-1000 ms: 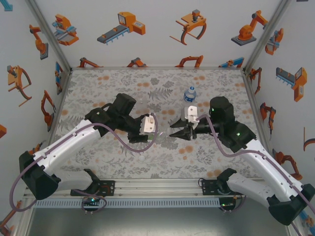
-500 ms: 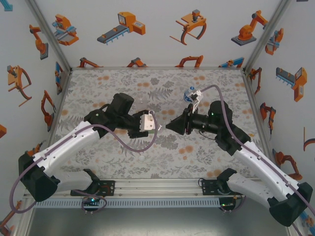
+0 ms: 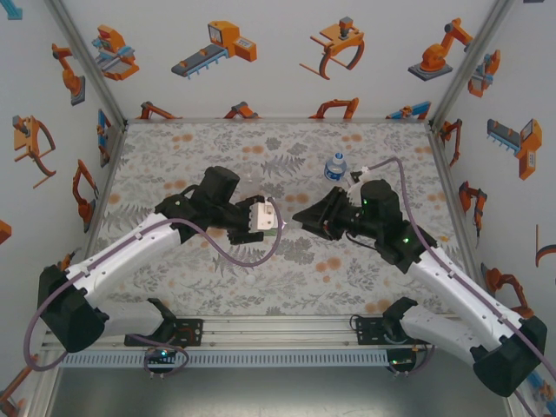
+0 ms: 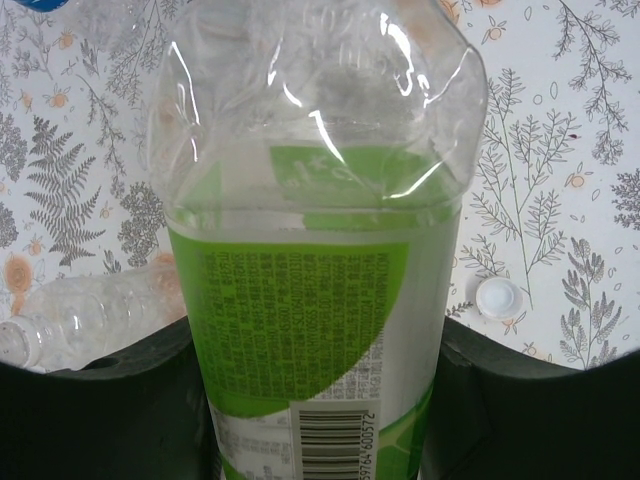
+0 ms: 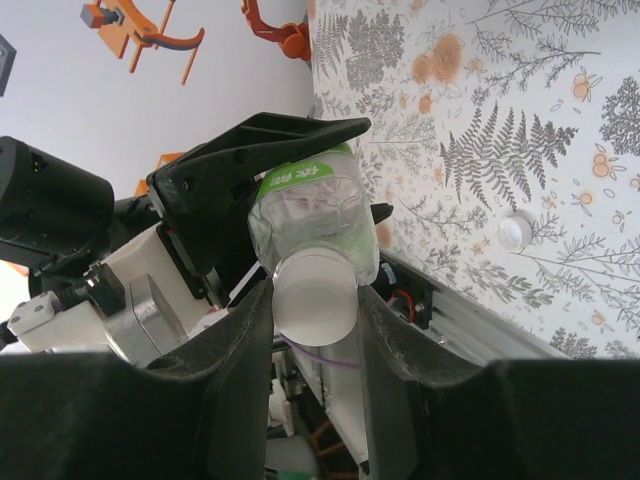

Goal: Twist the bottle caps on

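Note:
My left gripper (image 4: 315, 405) is shut on the body of the green-labelled bottle (image 4: 310, 300) and holds it off the table, lying sideways, neck toward the right arm. In the right wrist view, a white bottle cap (image 5: 312, 292) sits on that bottle's (image 5: 312, 215) neck, and my right gripper (image 5: 314, 312) is shut on the cap. From above, the left gripper (image 3: 276, 223) and the right gripper (image 3: 301, 216) meet tip to tip over mid-table. The blue-labelled bottle (image 3: 336, 167) stands upright behind them. A clear bottle (image 4: 85, 315) lies on its side. A loose cap (image 4: 500, 298) rests on the cloth.
The fern-and-flower tablecloth (image 3: 174, 165) covers the table, closed in by white walls with orange robot stickers (image 3: 213, 48). The same loose cap (image 5: 515, 232) lies on the cloth near the aluminium rail (image 3: 278, 328) at the near edge.
My right wrist has rolled over and its gripper has moved forward and down to the bottle's neck. The left gripper has shifted slightly forward with the bottle.

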Controlling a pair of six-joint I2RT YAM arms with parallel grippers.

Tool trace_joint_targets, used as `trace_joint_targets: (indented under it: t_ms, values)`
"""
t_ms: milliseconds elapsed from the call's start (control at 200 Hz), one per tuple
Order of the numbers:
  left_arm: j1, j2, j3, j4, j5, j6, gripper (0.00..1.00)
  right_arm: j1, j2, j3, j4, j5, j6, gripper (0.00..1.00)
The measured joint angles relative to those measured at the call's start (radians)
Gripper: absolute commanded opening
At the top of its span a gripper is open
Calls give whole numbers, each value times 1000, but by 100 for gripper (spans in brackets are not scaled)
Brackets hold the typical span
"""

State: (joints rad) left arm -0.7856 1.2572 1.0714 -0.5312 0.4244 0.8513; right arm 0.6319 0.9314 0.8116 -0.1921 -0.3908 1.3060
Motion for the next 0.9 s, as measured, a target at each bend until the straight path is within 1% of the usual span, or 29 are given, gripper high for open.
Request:
trace_joint_targets:
  t_ms: [115,190,285,360,526,686,781,896]
  values:
    - [0,0,-1,0,-2,0,0,-11,11,1,-2,-9,11,42]
    - [-1,0,-2,11,16,0,0,-19,24,13,-13,-9,-7,54]
    - [-17,-7,-2,45,51,0,0,-29,45,59,-63,-5,-84,64]
    - [-20,-10,-2,58,66,0,0,-31,48,122,-126,8,-179,71]
    - [-19,-10,-2,67,74,0,0,-31,30,255,-204,49,-421,72]
    - [-19,-10,-2,64,77,1,0,-31,-11,277,-209,66,-681,69]
    - [-19,-10,-2,63,92,2,0,-33,-24,273,-185,17,-859,65]
    - [-18,-10,-2,58,104,4,0,-33,-37,269,-169,-89,-1123,57]
